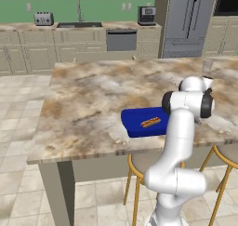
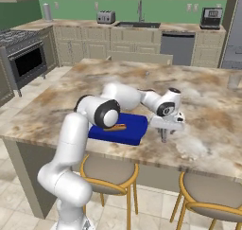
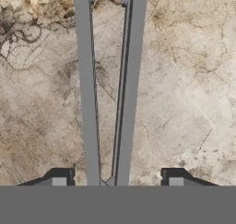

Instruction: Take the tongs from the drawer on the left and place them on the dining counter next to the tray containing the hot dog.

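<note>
So the arm is stretched out over the dining counter (image 2: 208, 115) with the gripper (image 2: 164, 138) pointing straight down just off the right end of the blue tray (image 2: 127, 134); the hot dog (image 1: 150, 122) sits in the tray, roughly in the middle; in the hand view the tongs (image 3: 107, 89) lie flat on the marbled stone, two long grey arms running away from the camera and meeting down between the fingertips (image 3: 59, 176); the tips stand apart with a gap on each side of the tongs, so the hand looks open and not squeezing anything; from the base cameras I can't really pick out the tongs, the wrist and gripper body sit in front of that spot; in the left base view the robot's own elbow covers the right end of the tray too; around it all there are two wooden stools (image 2: 109, 174) tucked under the near edge of the counter, and a glass (image 2: 233, 80) stands far off toward the far right of the stone top; the back wall has a toaster (image 2: 106, 17), a sink (image 2: 137, 24), a dishwasher (image 2: 177, 48), a coffee machine (image 2: 211, 17) and a stove (image 2: 21, 54) on the left; a steel fridge (image 1: 188, 20) shows in the left base view.
</note>
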### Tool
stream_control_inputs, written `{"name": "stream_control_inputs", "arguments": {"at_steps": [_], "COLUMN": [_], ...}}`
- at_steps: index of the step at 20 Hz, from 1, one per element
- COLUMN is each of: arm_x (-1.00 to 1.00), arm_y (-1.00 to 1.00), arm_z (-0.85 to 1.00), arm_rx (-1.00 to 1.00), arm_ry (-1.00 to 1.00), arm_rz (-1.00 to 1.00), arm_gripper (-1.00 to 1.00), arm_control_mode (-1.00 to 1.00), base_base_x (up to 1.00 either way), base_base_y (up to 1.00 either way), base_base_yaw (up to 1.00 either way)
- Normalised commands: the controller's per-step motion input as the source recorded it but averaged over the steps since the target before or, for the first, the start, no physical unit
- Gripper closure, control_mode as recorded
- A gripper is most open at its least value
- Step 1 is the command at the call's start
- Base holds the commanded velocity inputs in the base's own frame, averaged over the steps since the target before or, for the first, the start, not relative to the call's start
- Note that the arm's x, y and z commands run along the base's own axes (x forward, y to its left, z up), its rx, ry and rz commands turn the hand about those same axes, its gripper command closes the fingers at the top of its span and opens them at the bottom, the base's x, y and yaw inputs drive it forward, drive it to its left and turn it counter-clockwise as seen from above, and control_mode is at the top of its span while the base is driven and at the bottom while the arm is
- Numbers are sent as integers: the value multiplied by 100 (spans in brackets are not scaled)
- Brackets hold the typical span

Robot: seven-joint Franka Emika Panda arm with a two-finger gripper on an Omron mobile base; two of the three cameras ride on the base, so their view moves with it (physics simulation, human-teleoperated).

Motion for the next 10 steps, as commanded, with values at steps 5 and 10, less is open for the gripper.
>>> {"name": "stream_control_inputs", "arguments": {"at_steps": [5,10], "arm_x": [-26,-13], "arm_y": [-5,0], "arm_z": [34,72], "arm_rx": [0,0], "arm_ry": [0,0], "arm_rz": [0,0], "arm_gripper": [-100,-100], "arm_control_mode": [-100,-100], "base_base_x": [0,0], "base_base_y": [0,0], "base_base_yaw": [0,0]}}
